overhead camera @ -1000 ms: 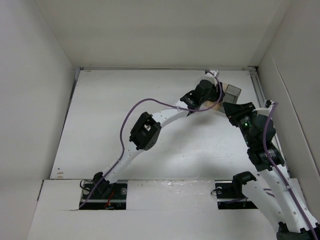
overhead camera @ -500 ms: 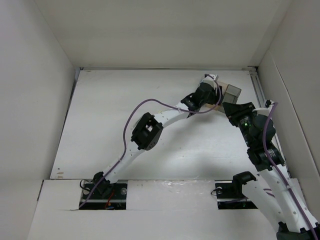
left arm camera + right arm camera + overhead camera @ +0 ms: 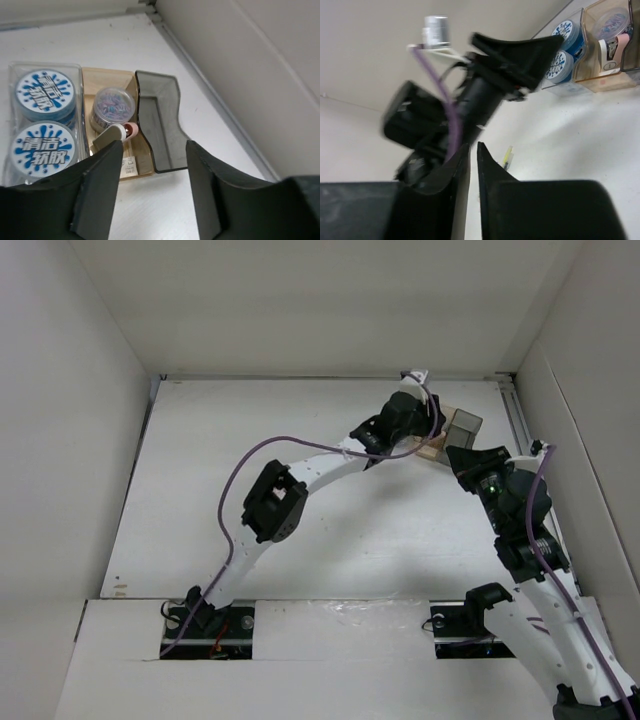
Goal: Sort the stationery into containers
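Two cylinders [image 3: 45, 90] sat in the clear box [image 3: 75, 67], ahead and to the left of the left gripper [image 3: 155, 150]. We found its jaws standing well apart with nothing between them. Just past the left jaw the pink block [image 3: 116, 134] lay in the tan box [image 3: 107, 75], beside a tub [image 3: 114, 104] of coloured clips. The grey box [image 3: 160, 120] stood straight ahead between the jaws.

The right gripper [image 3: 471, 146] had its jaws all but closed, with only a slit between them and nothing held. The left arm [image 3: 485, 95] and its purple cable [image 3: 437, 85] blocked the way ahead of them. We saw the boxes beyond, up to the right. A yellow pen [image 3: 507, 156] lay on the table [image 3: 560, 150] just past the right jaw.
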Available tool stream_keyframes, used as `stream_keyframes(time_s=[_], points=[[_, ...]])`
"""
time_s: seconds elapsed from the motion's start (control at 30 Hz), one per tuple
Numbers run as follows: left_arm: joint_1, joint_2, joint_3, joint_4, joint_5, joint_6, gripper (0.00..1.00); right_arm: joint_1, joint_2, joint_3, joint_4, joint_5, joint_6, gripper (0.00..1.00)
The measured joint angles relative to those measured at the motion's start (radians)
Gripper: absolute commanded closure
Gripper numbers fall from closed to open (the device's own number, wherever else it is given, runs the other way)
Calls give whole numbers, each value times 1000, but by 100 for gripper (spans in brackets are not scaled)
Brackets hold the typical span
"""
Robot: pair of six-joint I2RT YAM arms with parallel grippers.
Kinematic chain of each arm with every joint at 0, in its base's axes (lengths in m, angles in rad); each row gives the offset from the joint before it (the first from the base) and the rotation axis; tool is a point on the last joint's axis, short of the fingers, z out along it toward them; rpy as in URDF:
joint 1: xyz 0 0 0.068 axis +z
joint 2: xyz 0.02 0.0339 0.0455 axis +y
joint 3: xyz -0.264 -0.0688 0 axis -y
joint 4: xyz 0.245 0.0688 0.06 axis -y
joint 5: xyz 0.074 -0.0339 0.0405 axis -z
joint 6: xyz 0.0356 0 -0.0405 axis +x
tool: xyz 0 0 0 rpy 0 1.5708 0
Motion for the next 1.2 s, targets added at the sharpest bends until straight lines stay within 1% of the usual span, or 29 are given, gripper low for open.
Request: stream_keyframes(time_s=[0.07,0.1,0.13,0.2,0.27,0.37,0.43,0.47,0.53,0.6,0.63,0.67,0.7,0.73,0.77,0.8,0.87,0.9,1.07,1.2], points=[[6,-89,-66,6,-19,-21,55,0,-3,0,0,-4,2,92],[14,-142,-104,7,-32,-32,57,0,-5,0,0,-6,2,93],[26,-197,-144,8,-44,-46,60,0,-5,0,0,-13,1,93],[62,-312,-237,26,-65,-72,61,0,4,0,3,-29,1,93],[113,-455,-378,43,-97,-101,63,0,30,0,14,-60,0,93],[195,-667,-624,74,-159,-137,63,3,110,2,29,-110,-9,92],[237,-797,-793,82,-218,-157,63,18,180,8,29,-131,-18,86],[245,-858,-877,89,-250,-166,63,30,220,12,30,-139,-23,84],[240,-956,-1026,75,-297,-177,63,72,284,17,29,-148,-32,75],[231,-1036,-1159,41,-343,-190,63,138,347,34,28,-141,-44,68],[227,-1067,-1215,18,-359,-195,63,176,381,47,27,-132,-47,58],[226,-1094,-1266,1,-375,-200,63,214,416,66,28,-124,-50,56],[228,-1119,-1313,-17,-393,-204,57,247,454,86,30,-114,-55,56],[232,-1144,-1355,-40,-411,-209,55,284,491,107,31,-101,-60,76],[237,-1165,-1389,-60,-428,-215,54,314,526,125,31,-89,-67,83],[240,-1183,-1416,-75,-444,-222,54,342,565,146,34,-74,-66,87],[248,-1201,-1445,-97,-472,-234,53,399,647,186,45,-50,-65,100],[253,-1203,-1451,-102,-480,-240,53,433,706,215,51,-34,-65,100],[264,-1202,-1457,-106,-494,-266,53,536,898,303,61,36,-62,100],[267,-1224,-1474,-106,-492,-275,50,593,1053,392,60,103,-53,100]])
